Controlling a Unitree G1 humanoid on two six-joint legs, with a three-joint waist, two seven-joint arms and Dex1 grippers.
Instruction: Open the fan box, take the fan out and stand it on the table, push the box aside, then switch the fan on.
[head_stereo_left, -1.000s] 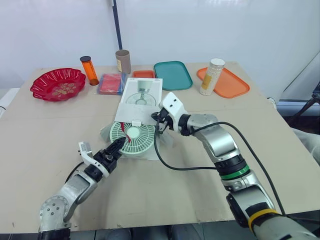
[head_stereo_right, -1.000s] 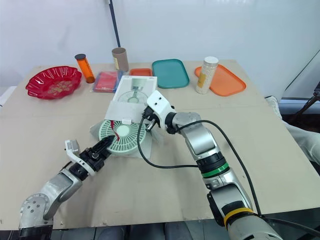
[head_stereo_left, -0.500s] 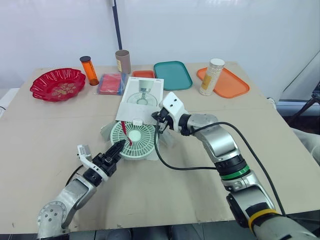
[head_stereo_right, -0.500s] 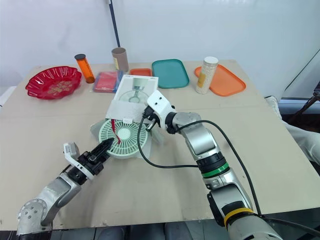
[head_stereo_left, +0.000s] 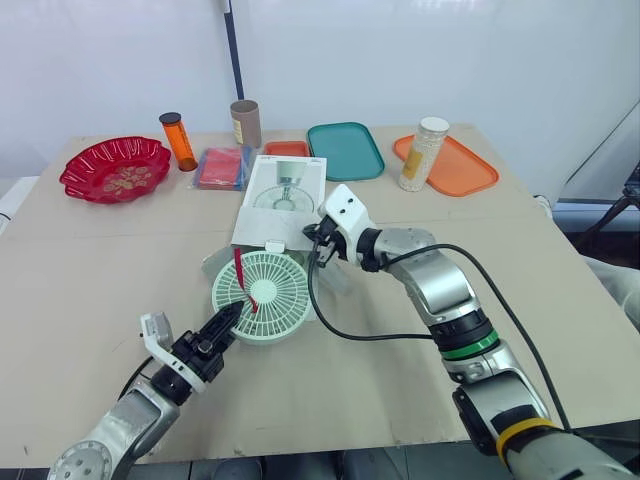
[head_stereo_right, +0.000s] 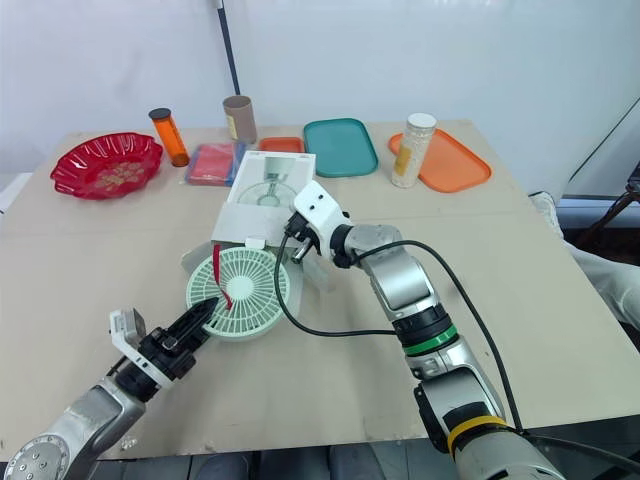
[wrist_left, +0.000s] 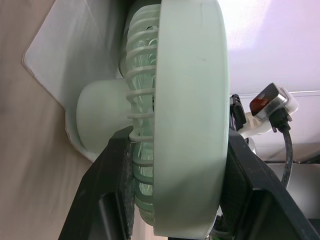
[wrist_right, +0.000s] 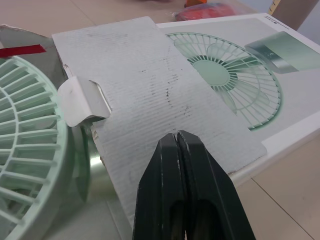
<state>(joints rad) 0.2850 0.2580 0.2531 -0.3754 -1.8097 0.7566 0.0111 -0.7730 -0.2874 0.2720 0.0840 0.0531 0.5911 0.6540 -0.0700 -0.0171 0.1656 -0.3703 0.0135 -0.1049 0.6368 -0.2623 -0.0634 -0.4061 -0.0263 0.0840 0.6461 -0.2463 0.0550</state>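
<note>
Now the left hand (head_stereo_left: 228, 316) is clamped on the near-left rim of the pale green fan (head_stereo_left: 262, 297), with one black finger on each face of it. The fan sits tilted, only partly out of the box (head_stereo_left: 285, 190), with its head just near of the open flap (wrist_right: 150, 90), at the middle of the surface (head_stereo_left: 100, 260). The right hand (wrist_right: 177, 140) has its fingers pressed together, with the tips over the flap's near edge. A red strip (head_stereo_left: 240, 268) lies across the fan's face.
</note>
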